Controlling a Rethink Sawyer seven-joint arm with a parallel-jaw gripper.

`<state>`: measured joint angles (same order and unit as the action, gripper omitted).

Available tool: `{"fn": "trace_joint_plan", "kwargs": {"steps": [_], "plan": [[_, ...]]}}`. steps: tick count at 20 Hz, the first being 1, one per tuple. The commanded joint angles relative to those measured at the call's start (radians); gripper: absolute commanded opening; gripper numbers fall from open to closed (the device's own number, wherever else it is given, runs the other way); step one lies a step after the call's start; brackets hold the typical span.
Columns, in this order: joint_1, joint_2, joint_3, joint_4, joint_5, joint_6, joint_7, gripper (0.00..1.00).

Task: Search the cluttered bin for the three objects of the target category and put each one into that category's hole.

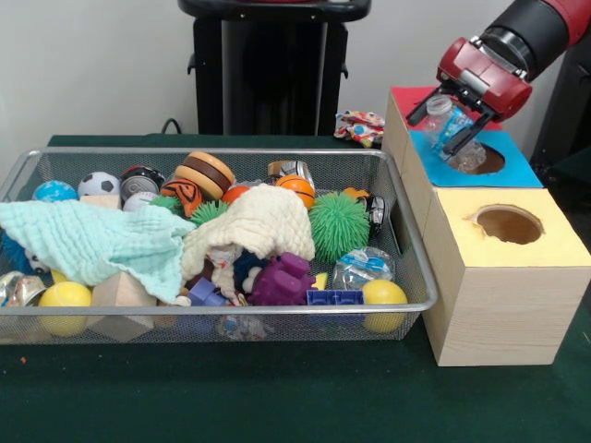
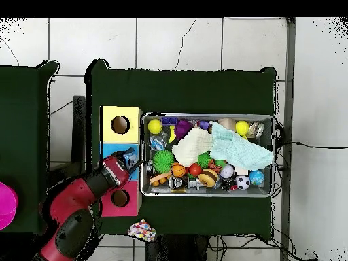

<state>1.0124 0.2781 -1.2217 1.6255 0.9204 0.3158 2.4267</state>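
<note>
The gripper (image 1: 454, 123) hangs over the blue box (image 1: 517, 172), its fingers open around a crumpled clear plastic bottle (image 1: 443, 117), its lower end at that box's hole (image 1: 487, 160) — so one delivery looks nearly done, though not yet complete. Three boxes stand in a row beside the wire bin (image 1: 417, 277): the red box (image 1: 403, 97), the blue one and the yellow box (image 1: 503, 281), one hole each. In the bin I count one more clear crumpled bottle (image 1: 364, 268) near the front corner; a third may lie under the two cloths (image 1: 102, 245), hard to tell. Two yellow balls (image 1: 383, 296) also show.
</note>
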Motion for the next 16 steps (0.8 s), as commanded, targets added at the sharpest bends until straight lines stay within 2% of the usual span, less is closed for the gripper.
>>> {"fn": "trace_joint_plan", "kwargs": {"steps": [1, 5, 13, 16], "plan": [[-0.019, 0.084, 0.046, -0.159, 0.007, 0.164, 0.325, 1.0], [-0.023, 0.076, 0.087, -0.174, 0.022, 0.171, 0.352, 1.0], [-0.022, 0.083, 0.098, -0.21, 0.043, 0.219, 0.408, 1.0], [-0.019, 0.093, 0.076, -0.228, 0.04, 0.26, 0.433, 1.0]]}}
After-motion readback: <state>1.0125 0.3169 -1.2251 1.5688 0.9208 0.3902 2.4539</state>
